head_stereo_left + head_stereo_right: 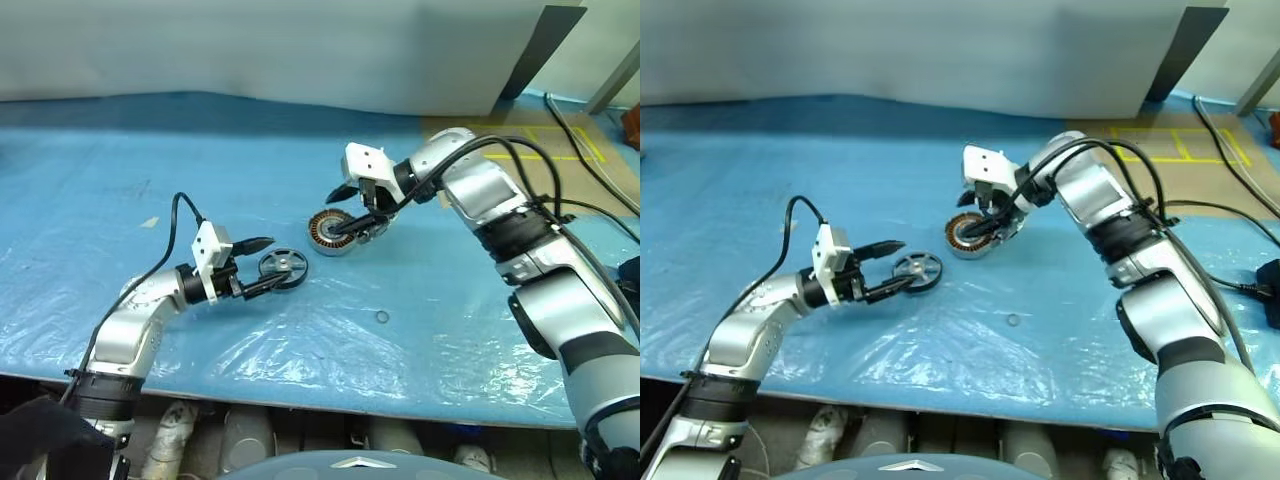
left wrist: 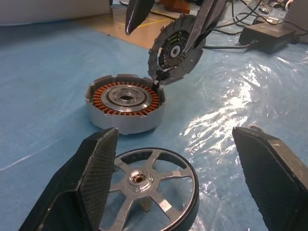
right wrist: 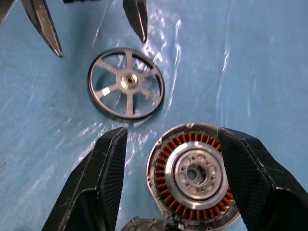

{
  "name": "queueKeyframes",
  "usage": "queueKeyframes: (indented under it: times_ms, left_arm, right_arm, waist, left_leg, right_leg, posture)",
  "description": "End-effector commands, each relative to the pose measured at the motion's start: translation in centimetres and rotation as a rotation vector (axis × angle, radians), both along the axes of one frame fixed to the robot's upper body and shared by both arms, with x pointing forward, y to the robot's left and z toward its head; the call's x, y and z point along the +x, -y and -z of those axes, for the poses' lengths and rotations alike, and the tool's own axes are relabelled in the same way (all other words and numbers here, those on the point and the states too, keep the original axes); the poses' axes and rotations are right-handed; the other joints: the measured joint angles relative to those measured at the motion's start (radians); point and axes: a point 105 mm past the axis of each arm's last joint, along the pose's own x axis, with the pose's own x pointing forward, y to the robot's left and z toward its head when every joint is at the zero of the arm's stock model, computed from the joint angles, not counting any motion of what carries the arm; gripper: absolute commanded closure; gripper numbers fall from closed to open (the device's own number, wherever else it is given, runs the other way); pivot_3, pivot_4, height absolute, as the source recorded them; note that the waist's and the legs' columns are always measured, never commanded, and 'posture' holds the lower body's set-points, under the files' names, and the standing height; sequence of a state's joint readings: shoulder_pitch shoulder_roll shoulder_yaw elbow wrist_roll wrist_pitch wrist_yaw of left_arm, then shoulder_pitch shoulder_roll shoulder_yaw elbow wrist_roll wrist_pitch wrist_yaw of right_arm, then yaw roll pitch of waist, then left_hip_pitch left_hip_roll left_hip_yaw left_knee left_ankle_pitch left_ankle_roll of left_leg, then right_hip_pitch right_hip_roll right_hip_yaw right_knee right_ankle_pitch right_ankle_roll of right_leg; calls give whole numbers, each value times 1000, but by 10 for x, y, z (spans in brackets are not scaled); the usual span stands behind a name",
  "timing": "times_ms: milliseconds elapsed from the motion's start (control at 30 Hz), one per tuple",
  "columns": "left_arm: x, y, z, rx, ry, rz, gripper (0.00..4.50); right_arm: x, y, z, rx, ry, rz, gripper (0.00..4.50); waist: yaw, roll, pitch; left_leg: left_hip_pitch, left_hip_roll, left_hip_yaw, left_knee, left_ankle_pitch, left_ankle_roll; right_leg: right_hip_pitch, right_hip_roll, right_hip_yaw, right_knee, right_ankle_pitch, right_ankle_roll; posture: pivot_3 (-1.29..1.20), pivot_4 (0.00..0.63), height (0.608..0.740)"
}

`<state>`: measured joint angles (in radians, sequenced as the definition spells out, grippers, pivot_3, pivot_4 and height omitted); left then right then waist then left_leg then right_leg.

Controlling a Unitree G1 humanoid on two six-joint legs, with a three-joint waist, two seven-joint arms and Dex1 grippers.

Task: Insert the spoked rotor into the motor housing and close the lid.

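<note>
Left wrist view showed the left gripper [image 2: 173, 187] open wide, holding nothing — the spoked wheel [image 2: 149, 185] lay flat on the blue plastic sheet [image 1: 120, 200] between its fingers. Just past it sat the round motor part [image 2: 125, 108], copper ring up. The right gripper [image 1: 352, 208] hung over that part, open too. The lid [image 2: 175, 48] stood tilted against the motor part's edge — touching one right finger.

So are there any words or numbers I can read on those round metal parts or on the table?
None can be read.
The lid has a small centre mark, too small to read.
The spoked rotor and the motor housing show no lettering.
The yellow lines past the blue sheet are only lines.
</note>
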<state>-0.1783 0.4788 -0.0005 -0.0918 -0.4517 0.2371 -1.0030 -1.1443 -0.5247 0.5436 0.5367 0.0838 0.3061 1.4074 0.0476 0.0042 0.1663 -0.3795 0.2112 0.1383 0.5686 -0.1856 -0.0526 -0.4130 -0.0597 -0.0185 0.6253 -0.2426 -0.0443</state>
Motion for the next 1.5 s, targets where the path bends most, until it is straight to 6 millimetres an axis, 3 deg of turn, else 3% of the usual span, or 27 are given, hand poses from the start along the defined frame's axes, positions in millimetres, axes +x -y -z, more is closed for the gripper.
queueKeyframes:
  times_ms: [33,167,367,933,1033,1200,1233,1367,1500]
  left_arm:
    - [-5,2,-10,-13,57,-12,495]
    - [-8,0,-8,-17,53,-38,495]
    - [-11,-2,-6,-8,48,-51,474]
    - [-8,8,-3,1,57,-55,474]
    - [-6,10,-4,-7,64,-58,474]
    - [-6,12,-3,-11,71,-68,474]
    - [-6,12,-3,-14,69,-70,474]
    - [-7,13,-2,-17,66,-72,474]
    - [-9,13,-2,-18,62,-64,474]
  right_arm:
    - [10,-6,1,-60,-1,-30,1398]
    - [15,-13,15,-107,-21,-47,1398]
    - [21,-11,19,-140,-2,-48,33]
    - [23,-4,55,-305,36,-50,33]
    - [24,-6,60,-327,62,-58,607]
    - [21,-4,72,-387,110,-114,2352]
    - [21,-3,75,-402,130,-124,2537]
    - [13,-2,80,-423,159,-207,2537]
    - [-2,9,72,-443,243,-414,2537]
  waist:
    - [-3,0,0]
    - [-4,0,0]
    - [-3,0,0]
    - [-3,0,0]
    - [-3,0,0]
    - [-3,0,0]
    - [-3,-1,-1]
    - [-4,-1,-1]
    - [1,-2,-1]
  left_leg:
    - [-3,1,0,2,0,0]
    - [-6,5,0,7,0,0]
    - [-5,13,9,11,0,2]
    - [-5,13,10,12,-1,5]
    - [-5,13,10,12,-1,6]
    - [-5,13,10,12,-1,6]
    - [-4,13,11,12,-1,6]
    - [0,13,11,12,-2,6]
    - [1,13,11,12,-2,5]
  right_leg:
    - [-3,0,-1,1,1,-1]
    - [-9,1,-3,12,-2,-6]
    - [-10,2,-4,17,-3,-9]
    - [-11,2,-3,17,-3,-9]
    - [-10,2,-3,17,-3,-9]
    - [-10,2,-3,17,-3,-9]
    - [-10,2,-3,17,-3,-9]
    - [-7,2,-1,18,-3,-9]
    - [-5,2,-1,17,-3,-9]
  posture:
    - [0,150,740]
    - [0,150,740]
    - [0,150,740]
    - [0,150,740]
    - [0,150,740]
    - [0,150,740]
    - [0,150,740]
    - [0,150,740]
    - [0,150,740]
